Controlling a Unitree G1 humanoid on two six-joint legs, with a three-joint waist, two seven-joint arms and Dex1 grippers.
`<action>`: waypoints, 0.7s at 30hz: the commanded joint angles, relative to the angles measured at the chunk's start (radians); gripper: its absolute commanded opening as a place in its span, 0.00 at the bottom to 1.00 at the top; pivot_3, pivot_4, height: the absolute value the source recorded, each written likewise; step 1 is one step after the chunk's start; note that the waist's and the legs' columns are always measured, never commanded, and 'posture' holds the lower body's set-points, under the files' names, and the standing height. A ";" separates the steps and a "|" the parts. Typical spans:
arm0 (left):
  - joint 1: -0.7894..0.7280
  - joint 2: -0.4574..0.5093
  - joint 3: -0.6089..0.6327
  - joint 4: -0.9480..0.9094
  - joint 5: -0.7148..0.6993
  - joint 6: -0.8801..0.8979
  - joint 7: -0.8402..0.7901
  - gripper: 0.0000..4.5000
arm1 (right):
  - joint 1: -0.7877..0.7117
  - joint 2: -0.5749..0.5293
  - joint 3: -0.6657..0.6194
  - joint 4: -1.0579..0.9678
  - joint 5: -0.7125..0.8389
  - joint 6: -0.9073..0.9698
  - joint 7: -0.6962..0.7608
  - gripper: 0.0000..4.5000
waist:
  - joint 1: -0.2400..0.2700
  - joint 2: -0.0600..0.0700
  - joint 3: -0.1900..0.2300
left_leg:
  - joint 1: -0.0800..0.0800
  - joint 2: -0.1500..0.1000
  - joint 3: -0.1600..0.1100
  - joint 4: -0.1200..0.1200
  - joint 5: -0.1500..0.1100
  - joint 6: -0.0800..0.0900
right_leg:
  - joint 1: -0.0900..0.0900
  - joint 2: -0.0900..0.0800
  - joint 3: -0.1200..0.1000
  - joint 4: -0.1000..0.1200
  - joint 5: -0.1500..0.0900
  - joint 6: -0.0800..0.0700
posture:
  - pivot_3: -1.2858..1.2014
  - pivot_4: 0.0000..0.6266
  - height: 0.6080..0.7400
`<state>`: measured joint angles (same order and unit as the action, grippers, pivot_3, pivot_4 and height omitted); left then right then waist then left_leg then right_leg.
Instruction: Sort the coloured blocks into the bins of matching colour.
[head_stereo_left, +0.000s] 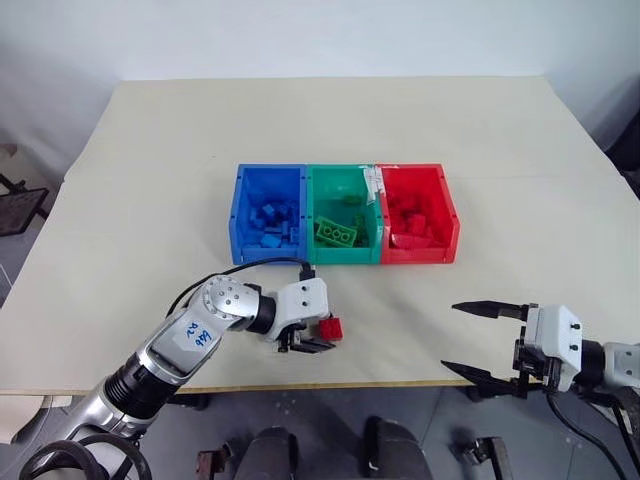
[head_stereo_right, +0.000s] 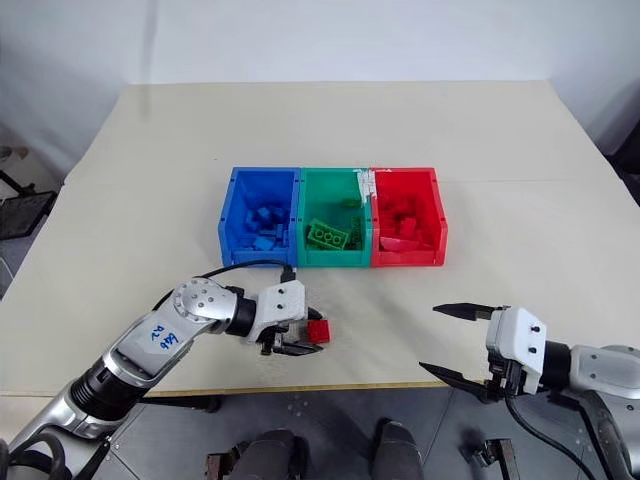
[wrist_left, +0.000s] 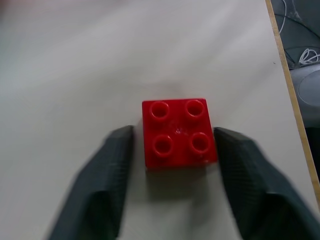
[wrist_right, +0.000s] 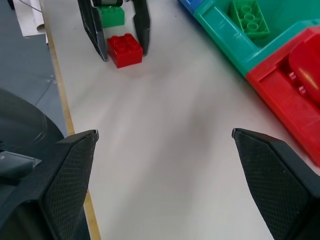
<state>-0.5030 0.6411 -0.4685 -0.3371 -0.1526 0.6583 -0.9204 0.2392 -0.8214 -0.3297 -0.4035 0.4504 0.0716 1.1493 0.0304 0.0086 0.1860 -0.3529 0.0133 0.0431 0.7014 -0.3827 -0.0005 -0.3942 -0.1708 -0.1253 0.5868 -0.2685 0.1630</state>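
Here, the left gripper (head_stereo_left: 318, 338) is closing around a small red studded plastic brick (wrist_left: 178, 132) on the cream table (head_stereo_left: 150, 180) near its front edge, studs upward, square-shaped. Behind it, the right wrist view reveals a green brick (wrist_right: 111, 16). The right gripper (head_stereo_left: 481, 342) gapes wide, empty.

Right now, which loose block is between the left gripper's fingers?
The red block, flanked by the left gripper. The green block lies behind it, outside the fingers.
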 joint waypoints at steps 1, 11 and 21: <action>0.008 -0.021 0.039 -0.023 -0.025 -0.016 -0.005 0.33 | 0.037 0.013 -0.047 -0.054 0.010 0.004 -0.043 1.00 | 0.005 0.000 0.000 | 0.000 0.000 0.000 0.000 0.000 0.000 | 0.000 0.000 0.000 0.000 0.000 0.000 | 0.52 0.24 1.00; -0.247 -0.303 0.179 0.327 -0.017 -0.327 0.097 0.33 | 0.045 0.159 -0.149 -0.136 0.073 0.073 -0.309 1.00 | 0.030 0.000 0.000 | -0.001 -0.001 0.000 0.006 0.000 0.001 | 0.002 0.000 0.000 0.000 0.000 -0.001 | 0.52 0.24 1.00; -0.728 -0.636 0.173 1.187 0.161 -0.757 0.252 0.33 | 0.049 0.221 -0.212 -0.181 0.061 0.142 -0.505 1.00 | 0.039 -0.001 0.000 | -0.003 -0.002 0.002 0.004 -0.001 0.003 | 0.001 0.000 0.000 -0.004 0.001 0.000 | 0.52 0.24 1.00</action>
<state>-1.1931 0.0195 -0.3097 0.7754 -0.0142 -0.0373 -0.6842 0.2753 -0.6045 -0.5038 -0.5428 0.5062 0.2179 0.6609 0.0689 0.0073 0.1859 -0.3557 0.0115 0.0456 0.7047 -0.3838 0.0031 -0.3933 -0.1708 -0.1257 0.5822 -0.2679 0.1627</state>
